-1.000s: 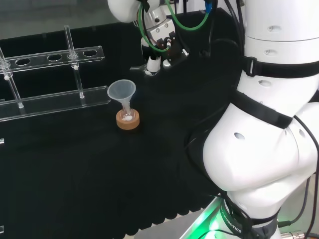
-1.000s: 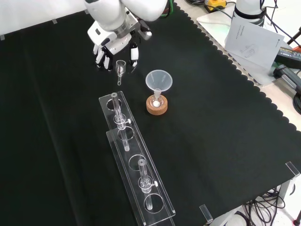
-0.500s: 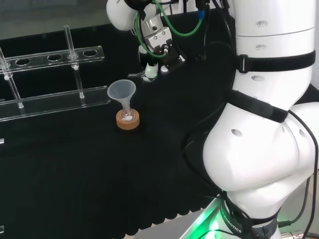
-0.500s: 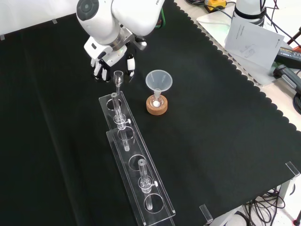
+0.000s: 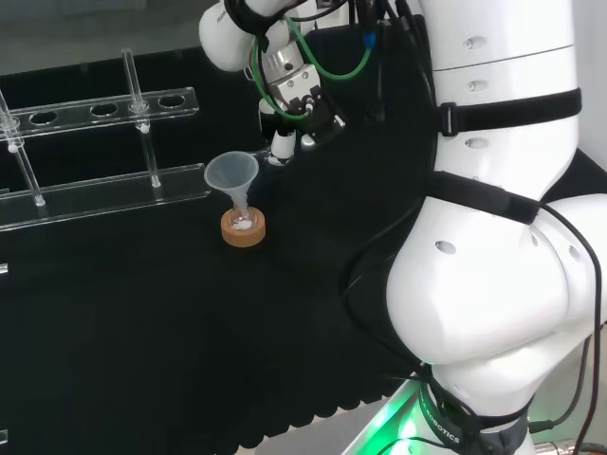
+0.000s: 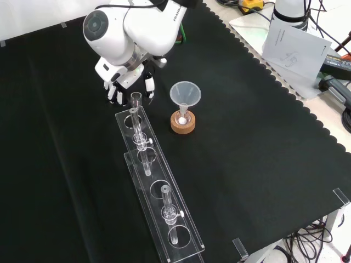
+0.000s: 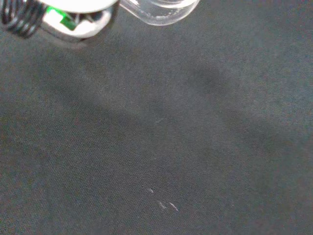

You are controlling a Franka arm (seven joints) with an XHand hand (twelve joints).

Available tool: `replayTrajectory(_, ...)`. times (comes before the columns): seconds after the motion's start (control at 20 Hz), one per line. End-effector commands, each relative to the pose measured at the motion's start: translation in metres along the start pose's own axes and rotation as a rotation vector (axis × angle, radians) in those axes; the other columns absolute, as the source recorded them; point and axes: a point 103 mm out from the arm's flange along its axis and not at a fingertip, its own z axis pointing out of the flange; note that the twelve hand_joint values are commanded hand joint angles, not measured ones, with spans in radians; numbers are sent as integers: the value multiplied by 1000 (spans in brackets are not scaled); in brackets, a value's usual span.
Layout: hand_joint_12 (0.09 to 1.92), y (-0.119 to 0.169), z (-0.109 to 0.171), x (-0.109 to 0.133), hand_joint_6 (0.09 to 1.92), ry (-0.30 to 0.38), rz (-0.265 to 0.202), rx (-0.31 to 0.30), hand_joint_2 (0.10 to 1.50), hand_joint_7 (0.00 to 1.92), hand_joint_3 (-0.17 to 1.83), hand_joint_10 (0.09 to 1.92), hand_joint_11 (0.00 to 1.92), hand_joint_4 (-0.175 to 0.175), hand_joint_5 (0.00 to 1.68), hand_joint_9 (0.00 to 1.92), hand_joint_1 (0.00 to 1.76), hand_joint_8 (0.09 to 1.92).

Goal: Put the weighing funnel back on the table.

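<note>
One clear weighing funnel [image 6: 135, 98] pinched in hand [image 6: 125, 78], fingers [image 6: 148, 85] half hidden under arm link [image 6: 140, 33].

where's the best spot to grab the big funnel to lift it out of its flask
Pinch the cone just under its wide rim, coming from above. The funnel stands mouth up, stem in the flask on the cork ring, so a straight upward lift likely frees it.

Even light leaves one soft shadow across the cloth [image 7: 161, 161]; green glows beneath the arm [image 5: 493, 313].
</note>
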Motion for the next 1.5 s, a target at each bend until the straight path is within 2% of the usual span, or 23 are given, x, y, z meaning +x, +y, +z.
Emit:
replayTrajectory(0.05, 1069, 10, 6, 7, 916, -18, -24, 18, 676, 592, 719, 333, 773, 175, 1152, 975, 1084, 664)
replayTrajectory(0.55, 1070, 21, 18, 12, 916, -30, -35, 44, 676, 593, 719, 332, 773, 175, 1152, 975, 1084, 664)
replayTrajectory(1.5, 1070, 28, 26, 13, 916, -18, -47, 47, 676, 594, 718, 331, 769, 175, 1152, 976, 1084, 665)
